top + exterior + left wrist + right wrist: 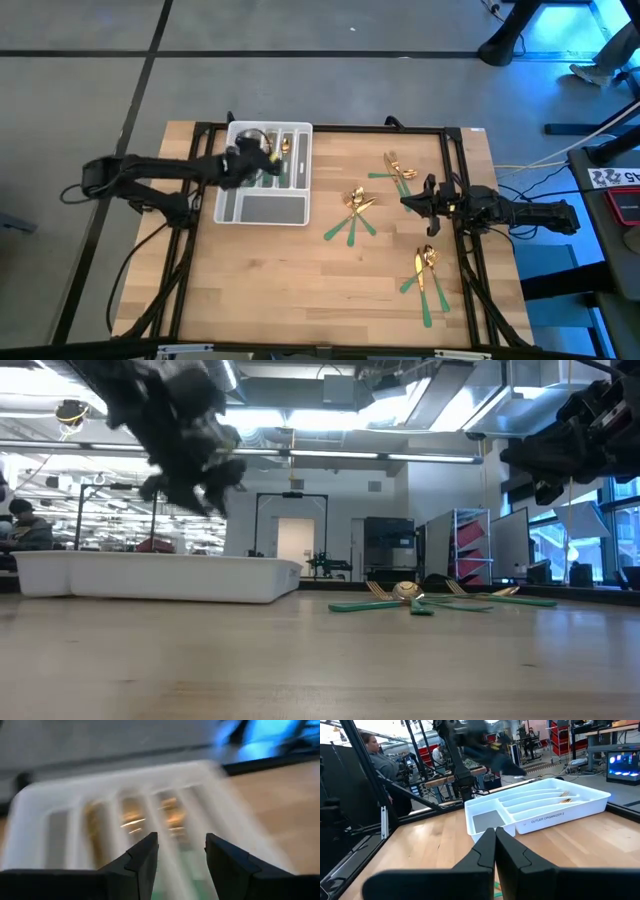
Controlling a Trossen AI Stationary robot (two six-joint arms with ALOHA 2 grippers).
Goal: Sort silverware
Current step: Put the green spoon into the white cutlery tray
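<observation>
The white compartmented tray (262, 208) stands at the table's far left. Gold-headed silverware pieces (283, 148) lie in its long slots, also seen as blurred silverware (131, 820) in the left wrist view. My left gripper (180, 842) hovers above the tray (150, 575), open, with nothing between its fingers. More silverware with green handles lies on the wood in three clusters: one (398, 170) far right, one (355, 212) in the middle, one (428, 272) near right. My right gripper (495, 834) is shut and empty at the table's right side.
A black frame rail (455, 190) runs around the tabletop, and the right arm (500, 212) reaches in over its right side. Bare wood (270, 290) spreads between the tray and the near edge. A person (375, 760) stands beyond the table.
</observation>
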